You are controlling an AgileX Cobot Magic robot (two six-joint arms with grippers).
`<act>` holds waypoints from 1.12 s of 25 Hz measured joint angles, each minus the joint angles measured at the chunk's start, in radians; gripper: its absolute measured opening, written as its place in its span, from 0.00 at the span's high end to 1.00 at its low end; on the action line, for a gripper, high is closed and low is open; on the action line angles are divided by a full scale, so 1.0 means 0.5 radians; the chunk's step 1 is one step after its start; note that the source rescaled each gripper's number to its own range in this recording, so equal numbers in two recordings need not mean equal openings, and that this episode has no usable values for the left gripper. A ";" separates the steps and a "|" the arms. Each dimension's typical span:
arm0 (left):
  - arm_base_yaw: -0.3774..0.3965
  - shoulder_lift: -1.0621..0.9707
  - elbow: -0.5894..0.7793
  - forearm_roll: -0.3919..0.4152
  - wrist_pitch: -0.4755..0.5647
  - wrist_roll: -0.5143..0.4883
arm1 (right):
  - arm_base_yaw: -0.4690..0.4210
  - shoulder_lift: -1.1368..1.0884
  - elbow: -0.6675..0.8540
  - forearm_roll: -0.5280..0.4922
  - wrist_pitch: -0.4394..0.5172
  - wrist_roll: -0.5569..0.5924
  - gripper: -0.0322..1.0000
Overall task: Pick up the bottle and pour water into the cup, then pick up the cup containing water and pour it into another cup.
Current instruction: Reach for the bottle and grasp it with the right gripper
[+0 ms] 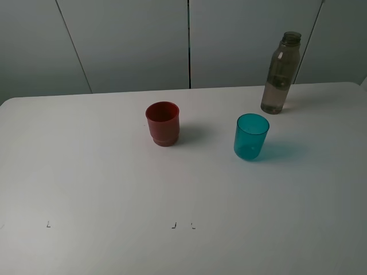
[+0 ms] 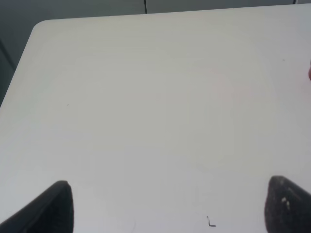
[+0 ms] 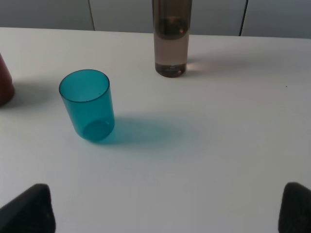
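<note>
Since the bottle stands upright at the desk's far edge, with the teal cup near it and the red cup apart at mid-desk, no pour looks begun. The left pincer and right pincer gape, holding nothing.

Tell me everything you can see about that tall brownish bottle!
The bottle is tall and slim, made of smoky grey-brown see-through plastic, with a narrow neck and a ridged top. A darker band partway up looks like a liquid level. It stands upright near the far edge of the white table, on the right side, behind the teal cup and apart from it. Only the table touches it.
</note>
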 joint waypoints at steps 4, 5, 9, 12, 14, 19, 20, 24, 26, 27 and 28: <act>0.000 0.000 0.000 0.000 0.000 0.000 | 0.000 0.000 0.000 0.000 0.000 0.000 0.00; 0.000 0.000 0.000 0.000 0.000 0.000 | 0.000 0.000 0.000 0.000 0.000 0.000 0.00; 0.000 0.000 0.000 0.000 0.000 0.000 | 0.000 0.000 0.000 0.000 0.000 0.000 0.00; 0.000 0.000 0.000 0.000 0.000 0.000 | 0.000 0.000 0.000 0.000 0.000 0.000 0.00; 0.000 0.000 0.000 0.000 0.000 0.000 | 0.000 0.000 0.000 0.000 0.000 0.000 0.00; 0.000 0.000 0.000 0.000 0.000 0.000 | 0.000 0.000 0.000 0.000 0.000 0.000 0.00; 0.000 0.000 0.000 0.000 0.000 0.000 | 0.000 0.000 0.000 0.000 0.000 0.000 0.00; 0.000 0.000 0.000 0.000 0.000 0.000 | 0.000 0.000 0.000 0.000 0.000 0.000 0.00; 0.000 0.000 0.000 0.000 0.000 0.000 | 0.000 0.000 0.000 0.000 0.000 0.000 0.00; 0.000 0.000 0.000 0.000 0.000 0.000 | 0.000 0.000 0.000 0.000 0.000 0.000 0.00; 0.000 0.000 0.000 0.000 0.000 0.000 | 0.000 0.000 0.000 0.000 0.000 0.000 0.00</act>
